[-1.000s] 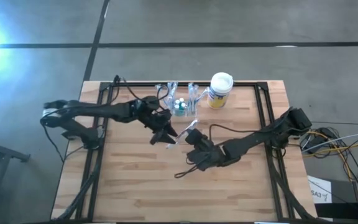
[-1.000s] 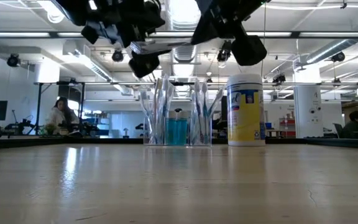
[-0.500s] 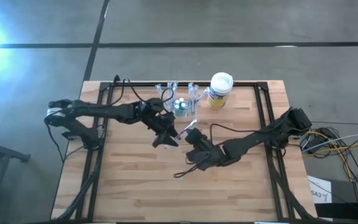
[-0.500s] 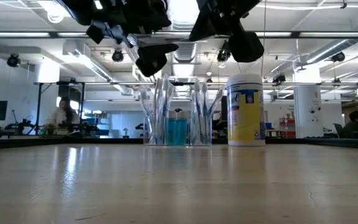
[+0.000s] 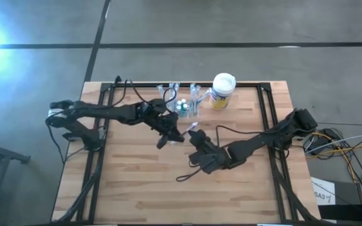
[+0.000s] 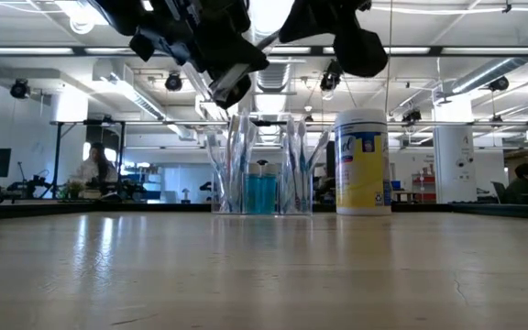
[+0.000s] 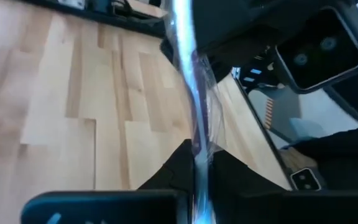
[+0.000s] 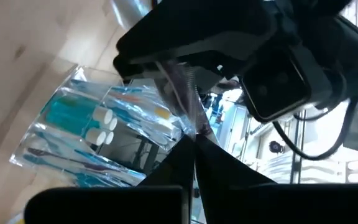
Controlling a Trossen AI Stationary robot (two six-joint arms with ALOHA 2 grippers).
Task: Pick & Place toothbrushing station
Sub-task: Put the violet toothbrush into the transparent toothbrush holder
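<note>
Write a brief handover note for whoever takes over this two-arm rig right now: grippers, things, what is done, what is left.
Left gripper: shut on a slim, clear-wrapped stick, above mid-table.
Right gripper: shut on the same stick, facing the left one.
See-through plastic toothbrush holder: at the table's back edge, beside the white-lidded, yellow-labelled canister.
Done: stick off the table, both arms gripping.
Left: probably one gripper releases and the other places the stick.
</note>
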